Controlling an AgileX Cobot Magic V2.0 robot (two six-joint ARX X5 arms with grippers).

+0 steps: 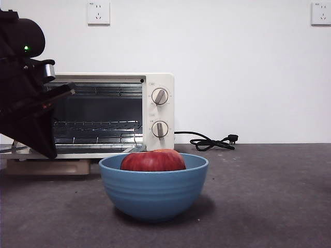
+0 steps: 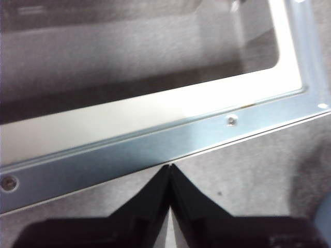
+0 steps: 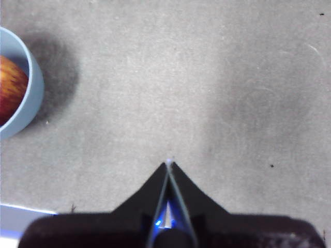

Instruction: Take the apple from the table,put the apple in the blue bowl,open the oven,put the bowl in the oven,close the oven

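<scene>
Overall grey speckled table (image 1: 269, 206), white wall (image 1: 232, 62), sockets (image 1: 98, 13)

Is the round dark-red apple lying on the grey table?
No, the round dark-red apple sits inside the deep blue bowl, visible above its rim.
</scene>
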